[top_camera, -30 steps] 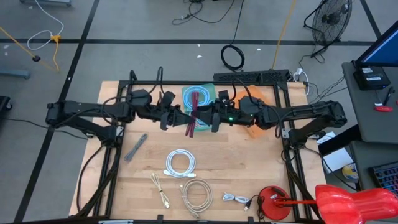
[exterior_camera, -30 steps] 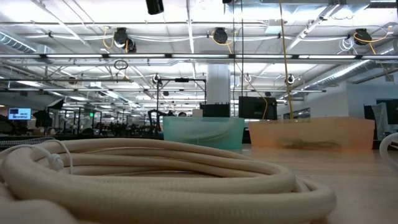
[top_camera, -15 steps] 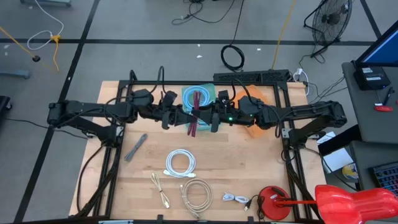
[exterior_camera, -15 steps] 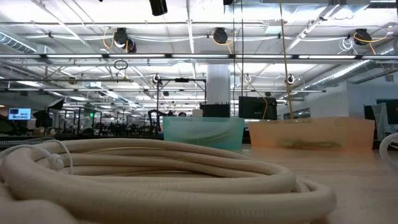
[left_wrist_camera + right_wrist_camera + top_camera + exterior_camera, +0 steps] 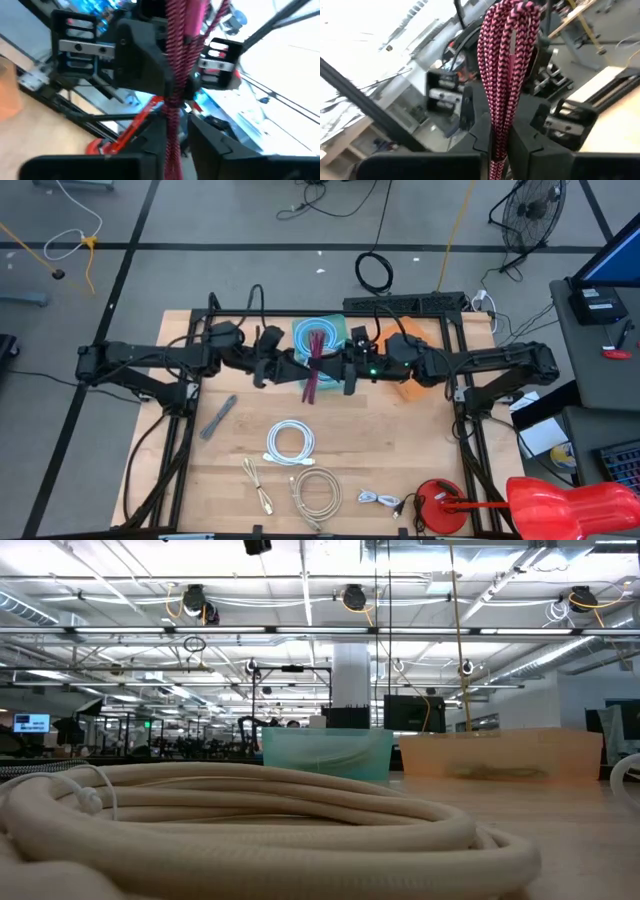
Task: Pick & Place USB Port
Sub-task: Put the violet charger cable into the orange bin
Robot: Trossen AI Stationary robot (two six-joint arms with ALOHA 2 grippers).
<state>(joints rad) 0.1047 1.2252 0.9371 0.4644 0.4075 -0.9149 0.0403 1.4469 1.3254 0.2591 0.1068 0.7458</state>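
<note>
Grey concrete floor (image 5: 200,220) marked with dark tape lines surrounds the wooden table (image 5: 400,460), a floor fan (image 5: 528,215) stands at one corner, and ceiling trusses (image 5: 320,632) carry bright overhead lighting

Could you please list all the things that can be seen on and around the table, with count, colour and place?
Braided cable bundle: one, red and black, held up between the two arms over the table's far middle.
Teal bin: one, far middle, under the bundle.
Orange bin: one, right of the teal bin, mostly hidden under the right arm.
White coiled cable: one, table centre.
Beige coiled cable: one, near edge, centre.
Beige short cable: one, left of the beige coil.
Small white cable: one, near edge, right.
Grey bundled cable: one, left side.
Red round object: one, near right corner.
Wooden table: one, light brown.
Left gripper: at the bundle, fingers on either side of it.
Right gripper: fingers closed on the bundle.
</note>
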